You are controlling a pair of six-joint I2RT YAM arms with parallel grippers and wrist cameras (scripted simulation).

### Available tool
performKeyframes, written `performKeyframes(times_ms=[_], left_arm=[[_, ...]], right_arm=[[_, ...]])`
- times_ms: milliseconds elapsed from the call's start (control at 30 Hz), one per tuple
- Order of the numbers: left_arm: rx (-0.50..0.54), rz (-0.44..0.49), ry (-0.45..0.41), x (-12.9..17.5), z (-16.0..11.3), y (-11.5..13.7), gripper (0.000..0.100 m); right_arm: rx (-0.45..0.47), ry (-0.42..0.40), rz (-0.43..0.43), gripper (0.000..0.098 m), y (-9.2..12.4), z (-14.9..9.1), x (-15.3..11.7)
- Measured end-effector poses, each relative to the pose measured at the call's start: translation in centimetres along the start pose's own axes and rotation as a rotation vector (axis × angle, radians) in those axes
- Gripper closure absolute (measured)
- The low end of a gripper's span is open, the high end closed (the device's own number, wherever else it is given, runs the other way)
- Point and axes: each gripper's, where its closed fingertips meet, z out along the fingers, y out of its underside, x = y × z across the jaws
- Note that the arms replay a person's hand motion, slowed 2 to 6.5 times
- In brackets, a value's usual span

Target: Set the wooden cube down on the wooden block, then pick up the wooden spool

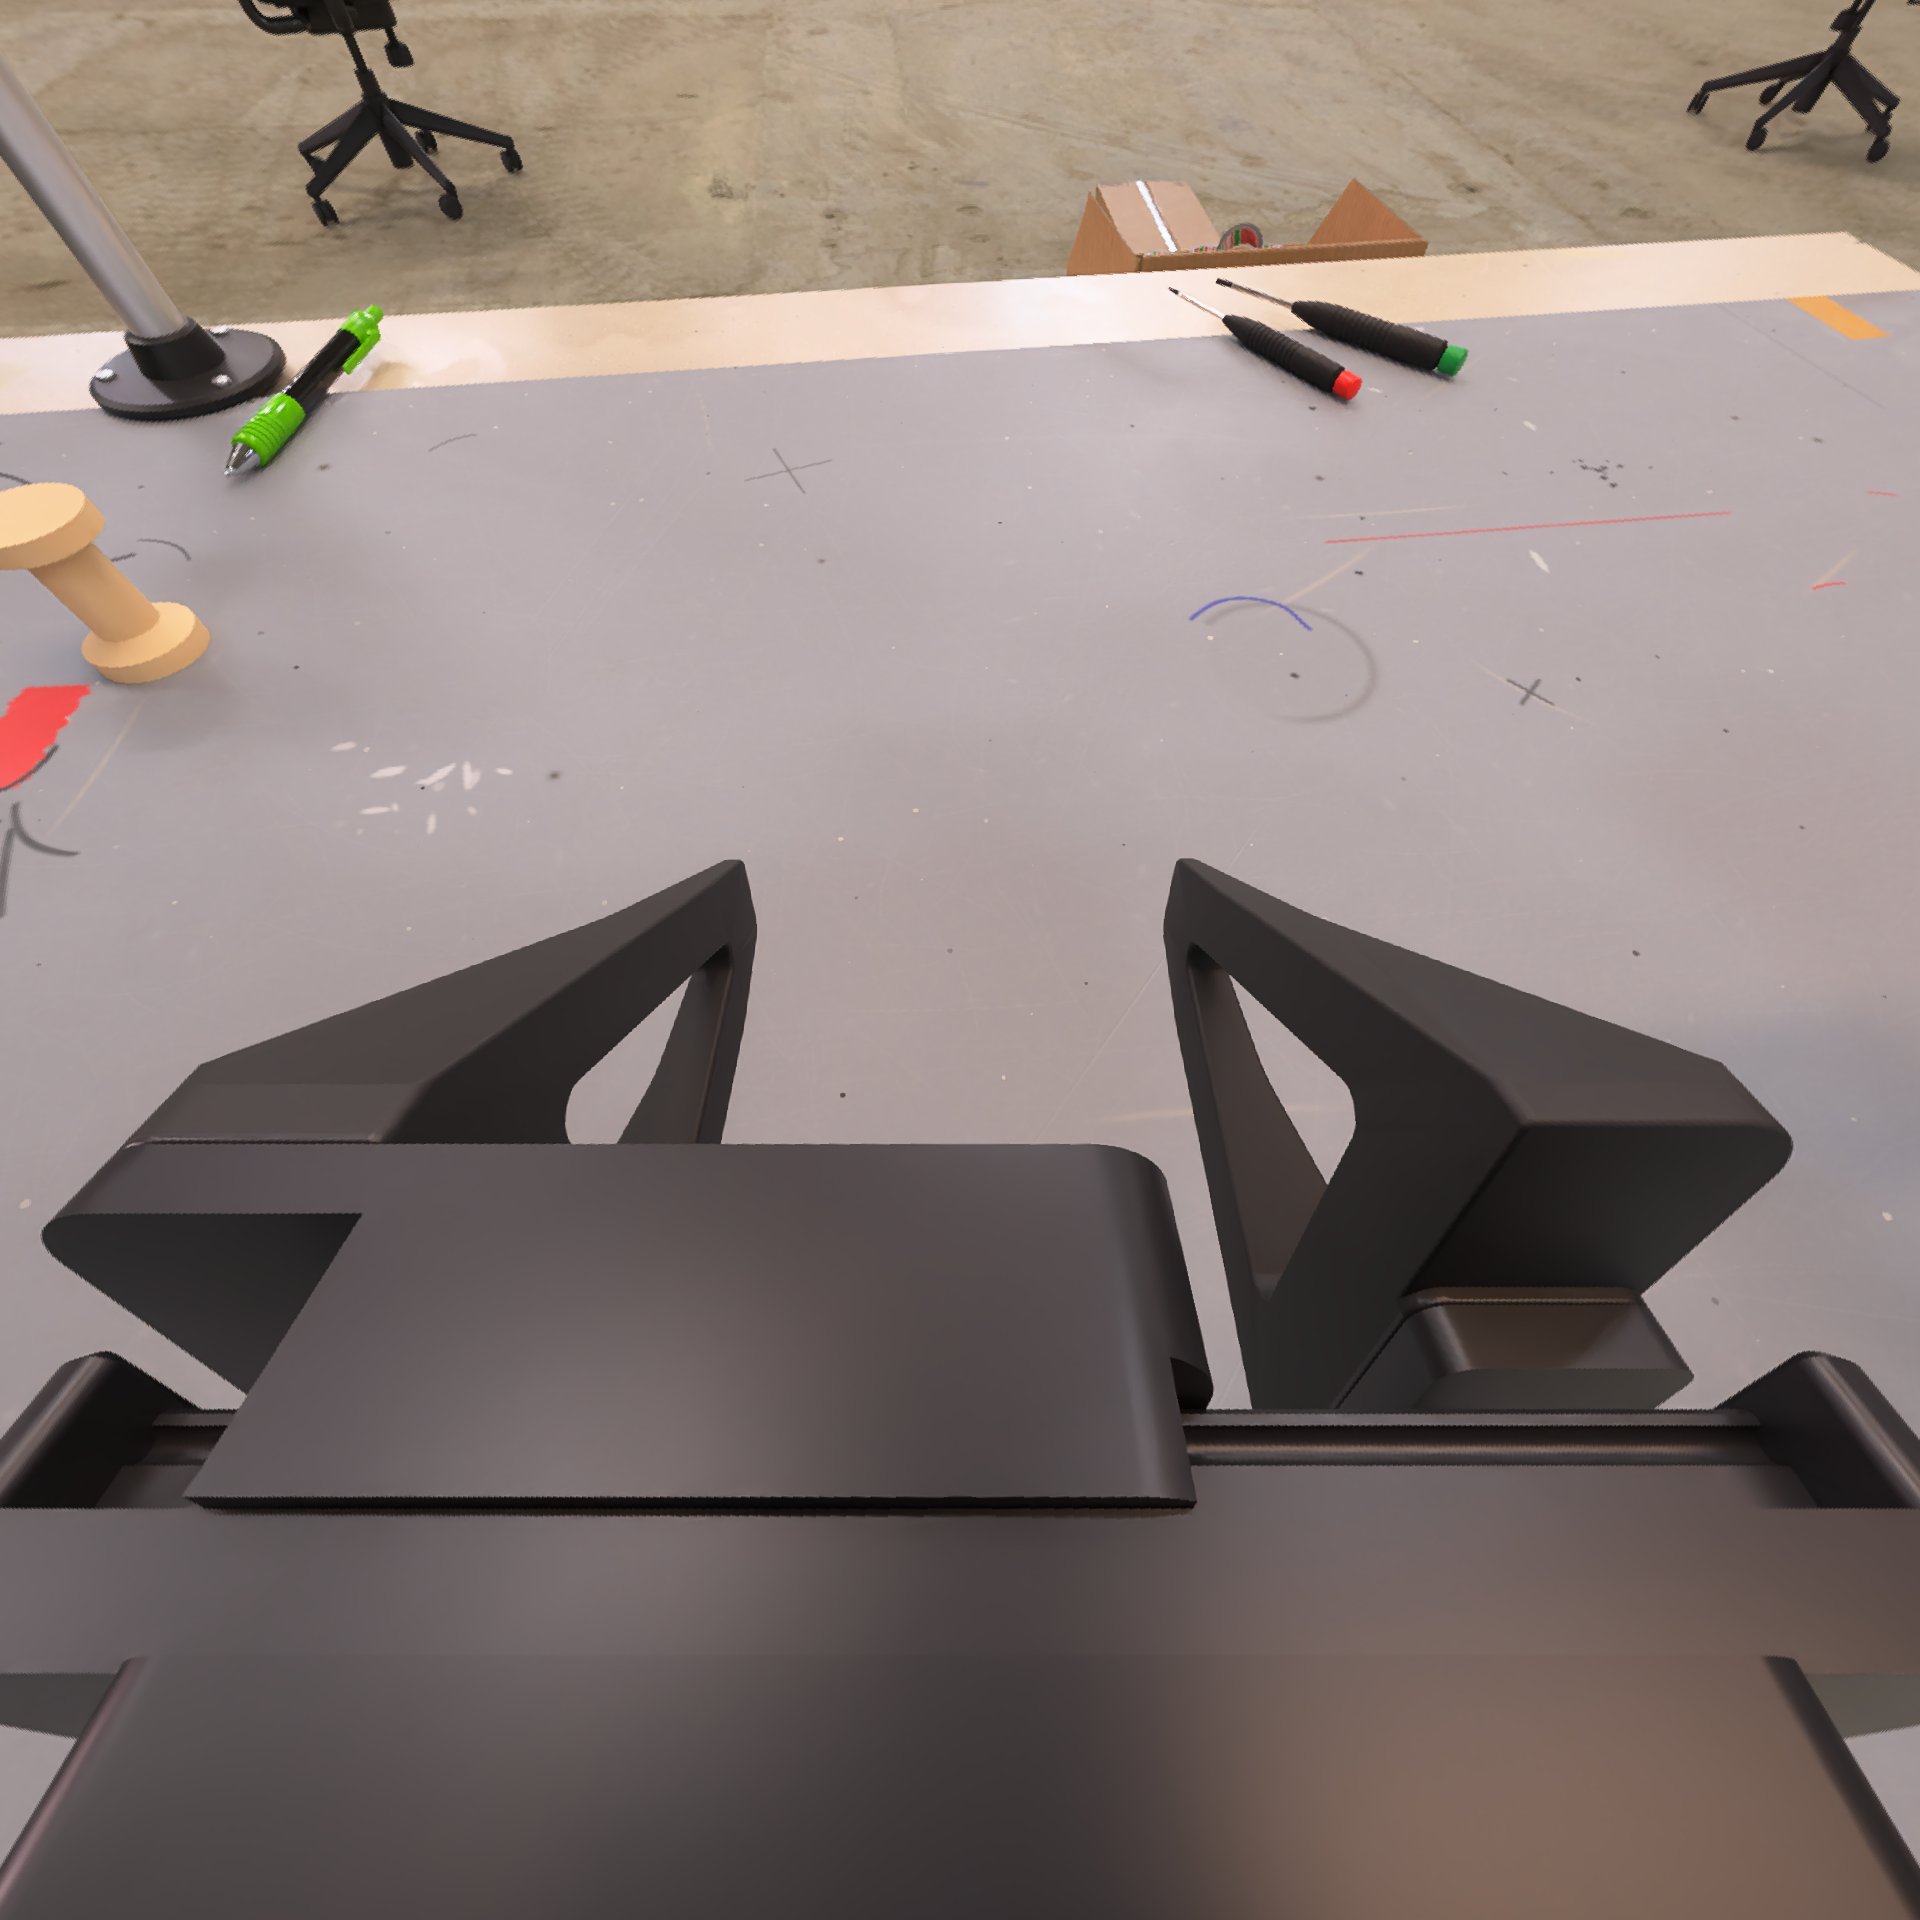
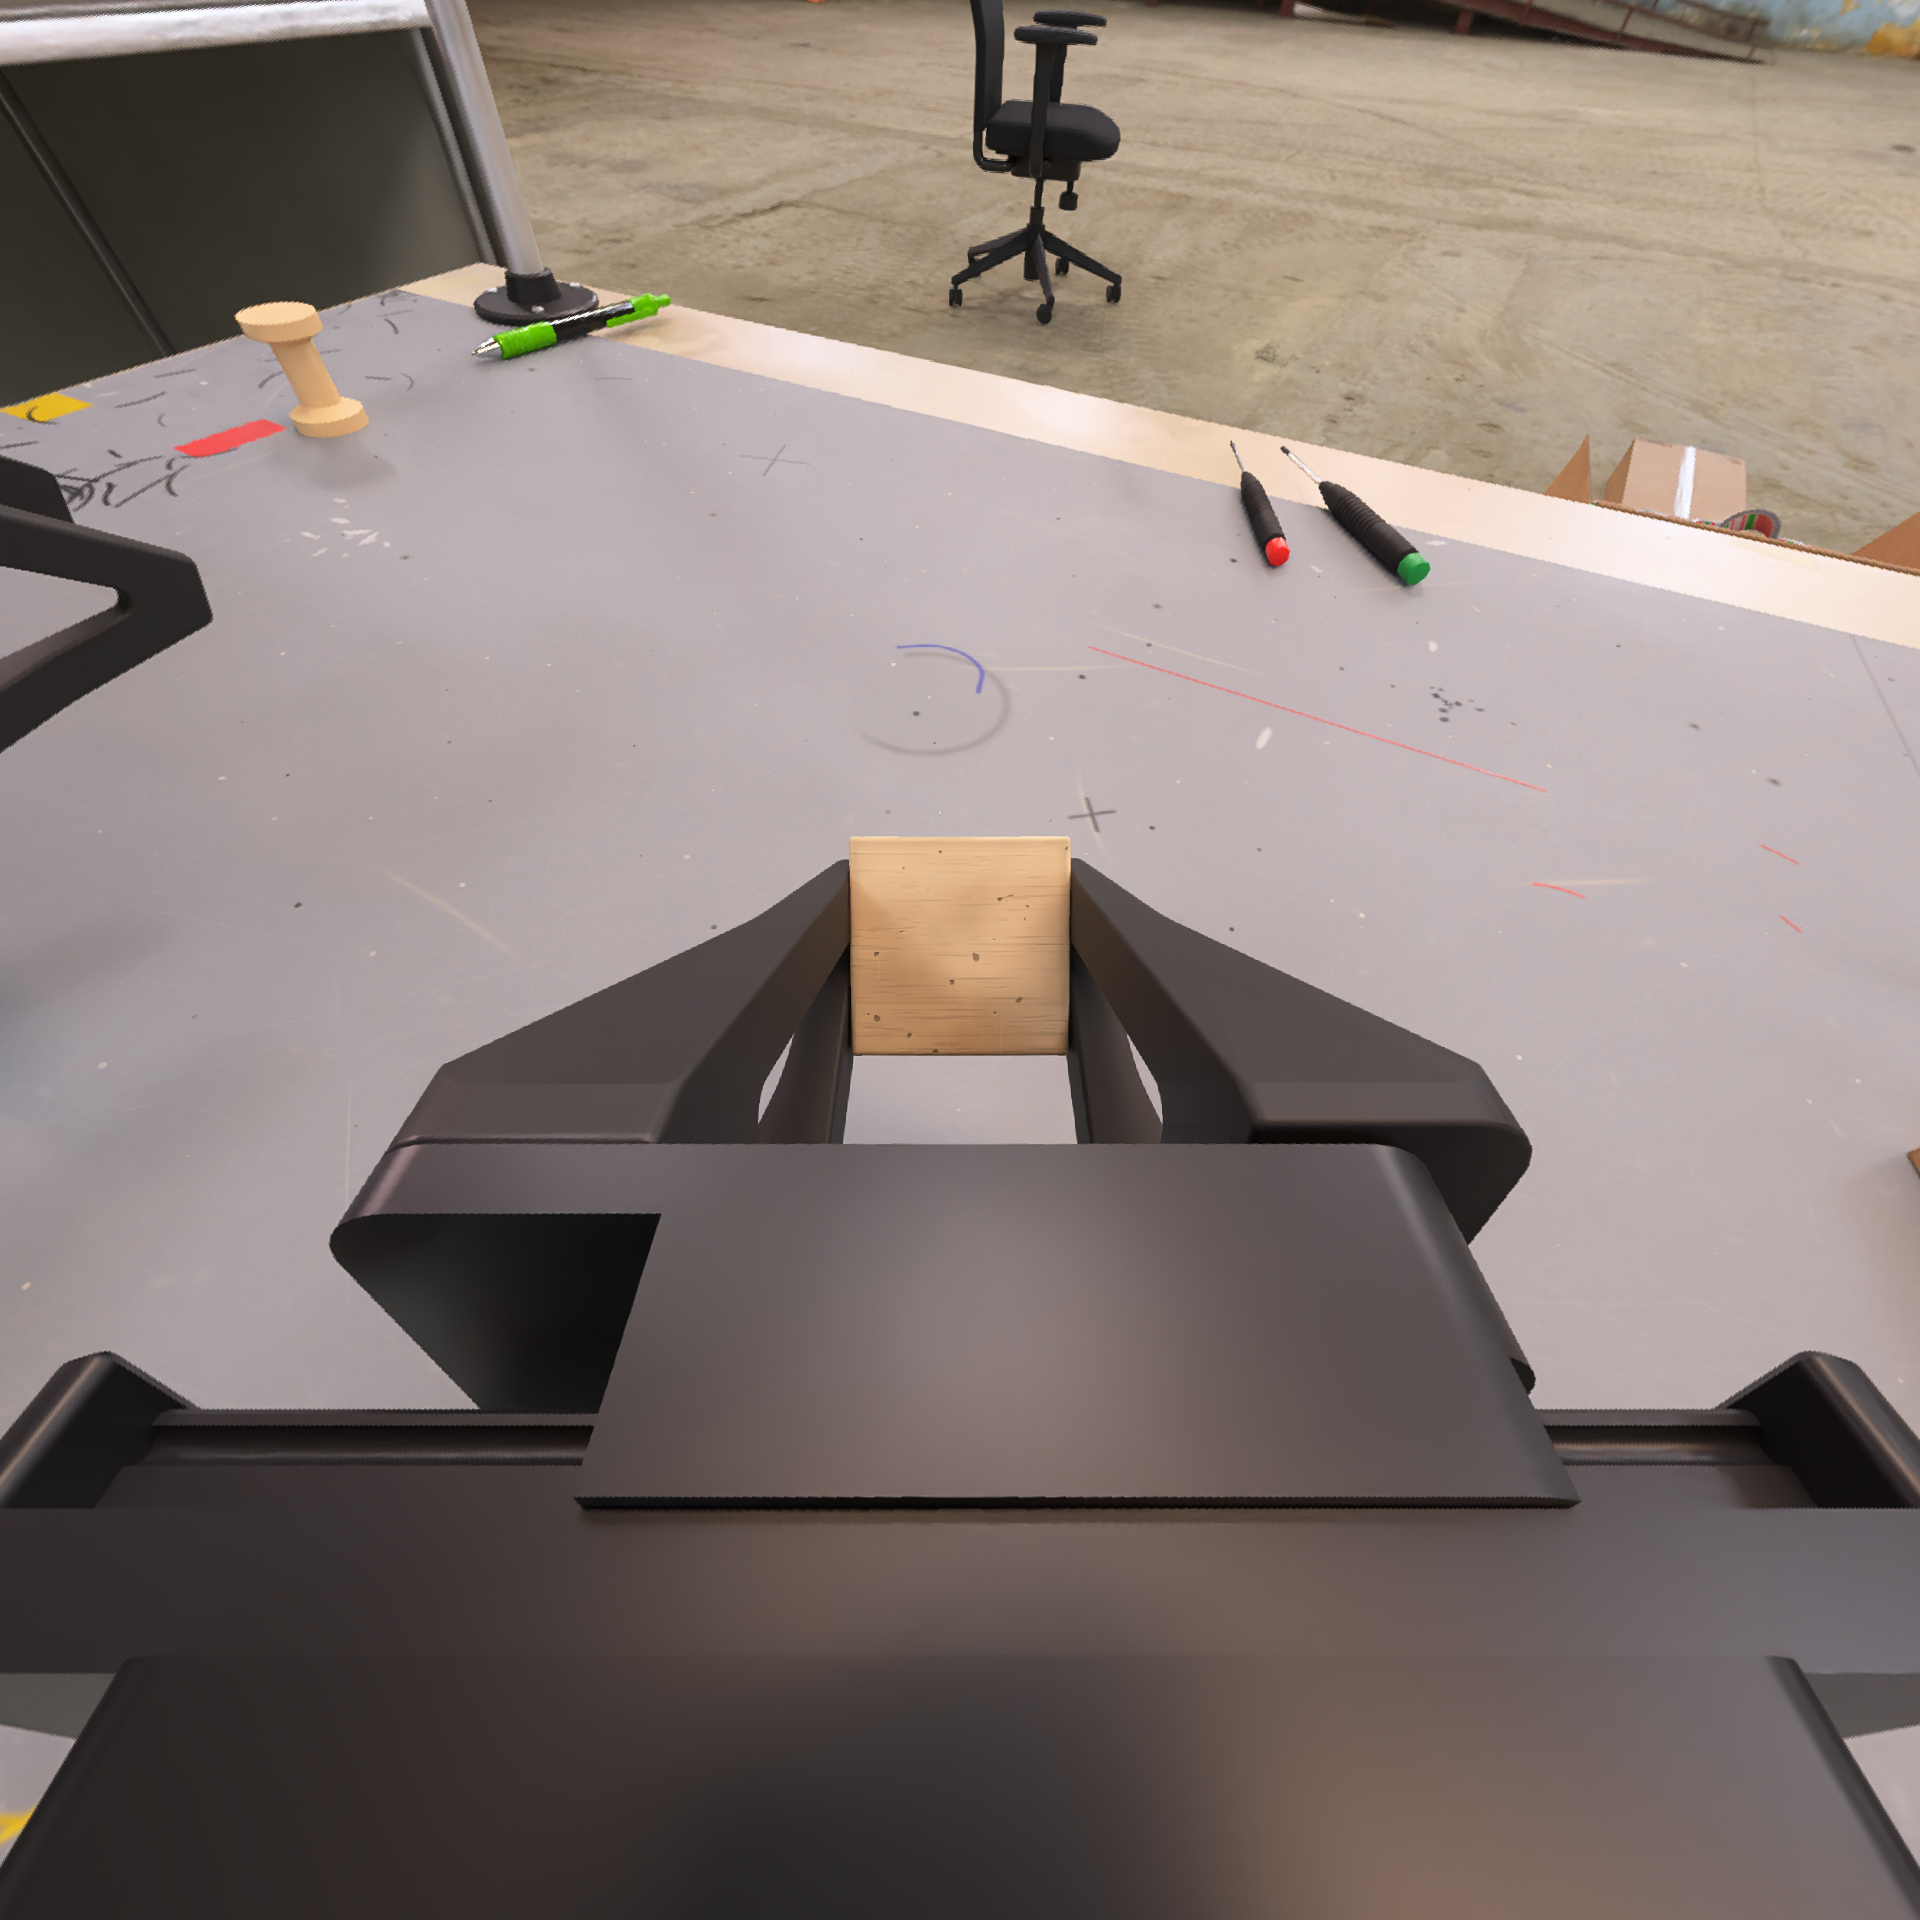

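Observation:
My right gripper (image 2: pixel 960 883) is shut on the wooden cube (image 2: pixel 959 945), a pale square block held between the two black fingers above the grey table. The wooden spool (image 2: pixel 302 371) stands upright at the far left of the table; it also shows in the left wrist view (image 1: pixel 99 585) at the left edge. My left gripper (image 1: pixel 958 894) is open and empty above bare grey table, well right of the spool. One of its fingers (image 2: pixel 94 613) shows at the left edge of the right wrist view. A sliver of wood (image 2: pixel 1913 1162) shows at the right edge; the wooden block is otherwise not in view.
A green pen (image 1: pixel 301 393) lies beside a pole base (image 1: pixel 187 369) at the far left. Two black screwdrivers (image 1: pixel 1340 343) lie near the table's far edge. A cardboard box (image 1: pixel 1236 234) and office chairs (image 2: pixel 1039 156) stand on the floor beyond the edge.

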Motion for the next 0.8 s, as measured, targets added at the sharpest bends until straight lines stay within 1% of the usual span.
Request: performKeyframes(times_ms=[300, 467, 567, 633, 800], left_arm=[[-0.008, 0.016, 0.017, 0.4, 0.0, 0.2, 0.034], [-0.014, 0.018, 0.032, 0.8, 0.0, 0.4, 0.035], [-0.015, 0.018, 0.036, 0.9, 0.1, 0.3, 0.035], [-0.015, 0.018, 0.039, 1.0, 0.1, 0.3, 0.036], [-0.020, 0.019, 0.054, 1.3, 0.1, 0.4, 0.036]], right_arm=[[0.002, 0.004, 0.002, 0.0660, -0.1, 0.0, 0.2], [0.013, 0.030, 0.006, 0.0660, -0.7, -0.4, 1.2], [0.021, 0.060, 0.018, 0.0660, -1.5, -1.0, 2.7], [0.026, 0.087, 0.027, 0.0660, -2.1, -1.5, 4.3], [0.017, 0.188, 0.016, 0.0660, -3.9, -3.1, 9.5]])
